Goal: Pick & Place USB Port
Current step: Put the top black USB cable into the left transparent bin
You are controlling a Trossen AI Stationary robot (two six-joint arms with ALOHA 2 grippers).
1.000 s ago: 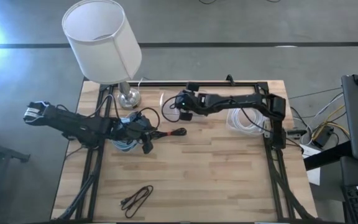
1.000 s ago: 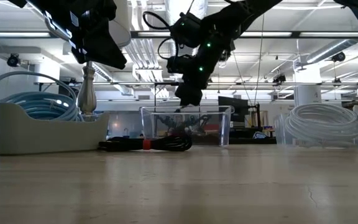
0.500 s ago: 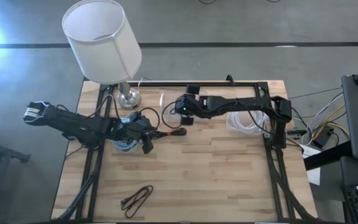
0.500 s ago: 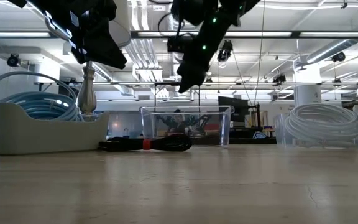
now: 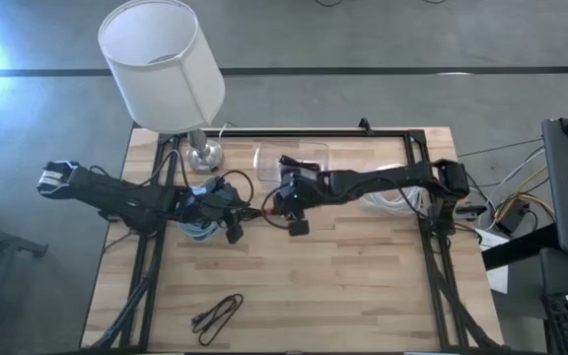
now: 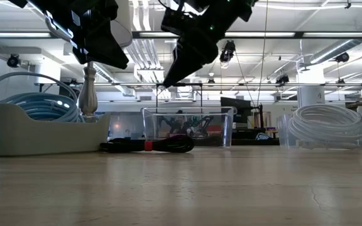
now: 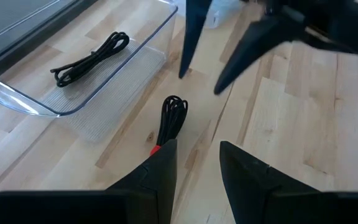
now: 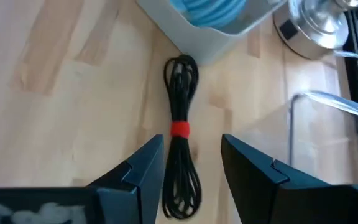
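Observation:
A coiled black cable with a red tie (image 8: 180,129) lies flat on the wood (image 5: 257,211), next to the grey holder of blue cable (image 6: 43,125). My right gripper (image 8: 191,140) hovers open above it, one finger on either side, well off the table in the low view (image 6: 170,78). My left gripper (image 7: 197,146) is open too and hangs in the air just left of the cable (image 7: 169,121), over the holder (image 5: 233,229). A second black cable (image 7: 92,55) lies inside the clear bin (image 5: 289,158). A third one (image 5: 217,316) lies near the table's near edge.
A lamp with a white shade (image 5: 163,64) stands on its metal base (image 5: 203,153) at the far left corner. A coil of white cable (image 6: 329,125) sits at the right by the right arm's base. Bare wood spreads across the middle and near right.
My right gripper has risen from over the clear bin and swung toward the near edge and the left. It now hangs above the red-tied cable. The bin, covered before, shows in the high view. My left arm has kept still.

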